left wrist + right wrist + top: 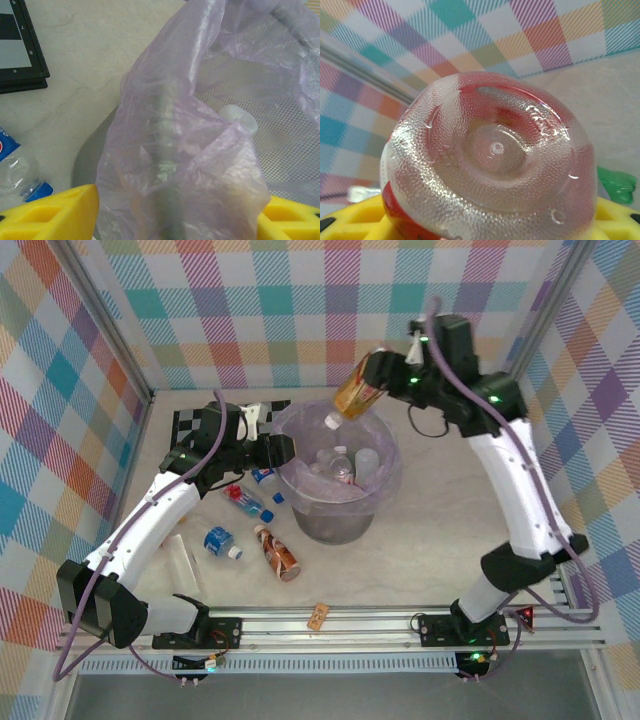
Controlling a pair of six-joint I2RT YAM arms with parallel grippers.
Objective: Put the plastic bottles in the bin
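Plaid walls [300, 310] in pastel checks enclosed a pale marbled surface [450, 510].

Bin [345, 525]: grey mesh, lilac liner [175, 150], standing mid-surface; at least two clear bottles [340, 462] lay inside.

Chequered board [215, 420]: flat, far left, behind the left arm.

Left tool [280, 450]: at the bin's left rim, fingers [55, 212] spread wide with a bunched fold of liner and the rim between them. Whether they pressed the liner could not be told.

Right tool [388, 373]: raised over the bin's far rim, pinching the amber-labelled bottle [355, 392] near its base.

That bottle: long axis tilted, white cap down towards the bin mouth, base towards the tool. The opening lay directly below and slightly nearer than the cap, so a release here would probably drop it inside.

Loose bottles, all left of the bin and nearer the left arm: brown-labelled [277, 552], blue-labelled [220, 541], two blue-capped [268, 483].

Cork [319, 616]: near edge, by the rail.
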